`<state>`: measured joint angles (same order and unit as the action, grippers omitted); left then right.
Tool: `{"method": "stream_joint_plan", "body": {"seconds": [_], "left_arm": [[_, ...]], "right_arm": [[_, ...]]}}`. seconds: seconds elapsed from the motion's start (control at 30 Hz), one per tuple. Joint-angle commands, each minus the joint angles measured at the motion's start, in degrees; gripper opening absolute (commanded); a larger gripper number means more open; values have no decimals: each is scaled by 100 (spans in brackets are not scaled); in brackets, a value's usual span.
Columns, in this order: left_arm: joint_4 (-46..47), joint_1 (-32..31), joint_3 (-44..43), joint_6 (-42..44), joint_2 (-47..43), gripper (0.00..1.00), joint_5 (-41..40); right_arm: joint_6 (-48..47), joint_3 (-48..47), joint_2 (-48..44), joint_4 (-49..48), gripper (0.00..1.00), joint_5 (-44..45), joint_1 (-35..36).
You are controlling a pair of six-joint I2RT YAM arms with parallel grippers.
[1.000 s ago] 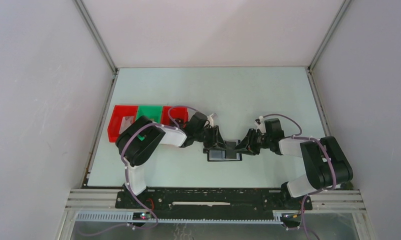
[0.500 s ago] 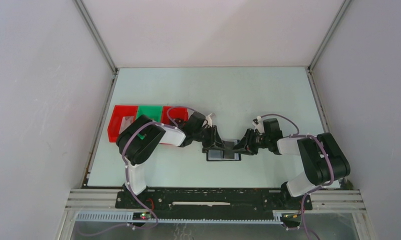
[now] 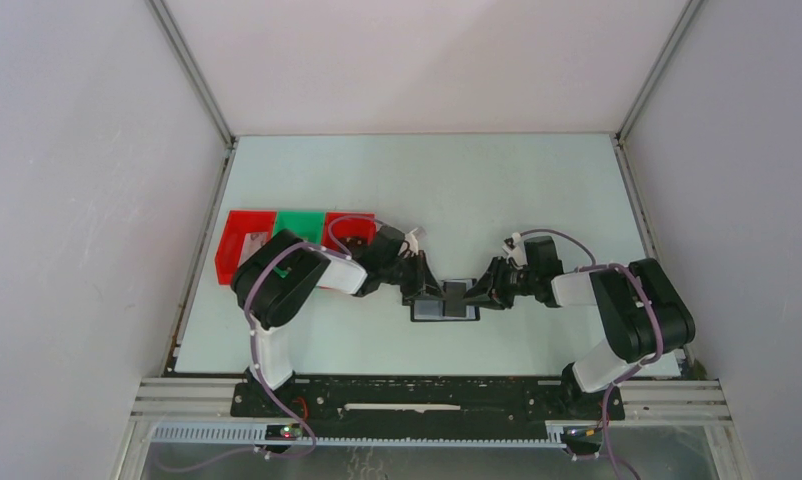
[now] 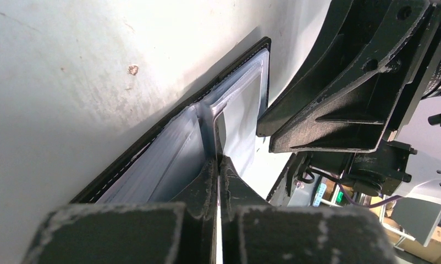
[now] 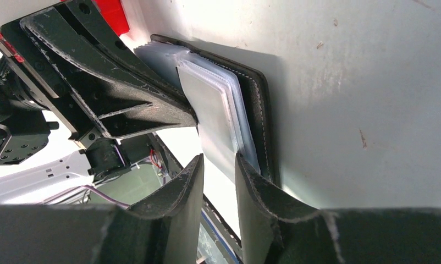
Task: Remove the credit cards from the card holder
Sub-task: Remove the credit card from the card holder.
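Observation:
The black card holder [image 3: 445,312] lies open on the table between my two grippers. My left gripper [image 3: 432,292] is shut on a clear inner leaf at the holder's fold [image 4: 218,162]; the holder's black stitched edge [image 4: 125,165] runs to its left. My right gripper [image 3: 484,293] is at the holder's right end, jaws slightly apart [image 5: 219,159]. The stack of clear sleeves has its near edge between the jaws. The holder's black cover [image 5: 259,110] lies under the sleeves. The cards are hidden.
A row of red and green plastic trays [image 3: 299,222] stands at the left, behind my left arm. The enclosure's white walls ring the table. The two grippers are close together, the right one [image 4: 328,104] showing at the upper right of the left wrist view.
My right gripper has moved slightly left, still at the holder's right end. My left gripper and the holder have shifted slightly to the left.

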<state>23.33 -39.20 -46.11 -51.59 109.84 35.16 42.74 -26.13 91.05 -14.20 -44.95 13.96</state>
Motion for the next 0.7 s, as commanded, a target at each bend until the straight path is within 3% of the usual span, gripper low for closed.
{"method": "stream_joint_plan", "body": {"seconds": [0.0, 0.23, 0.67], "left_arm": [[-527, -24, 187, 384, -128, 0, -208], [-1089, 50, 188, 810, -451, 0, -137], [-936, 141, 320, 853, -429, 0, 123]], "right_arm": [[-160, 3, 346, 314, 37, 913, 52], [-283, 3, 487, 621, 35, 1259, -63], [-239, 37, 567, 620, 34, 1299, -128]]}}
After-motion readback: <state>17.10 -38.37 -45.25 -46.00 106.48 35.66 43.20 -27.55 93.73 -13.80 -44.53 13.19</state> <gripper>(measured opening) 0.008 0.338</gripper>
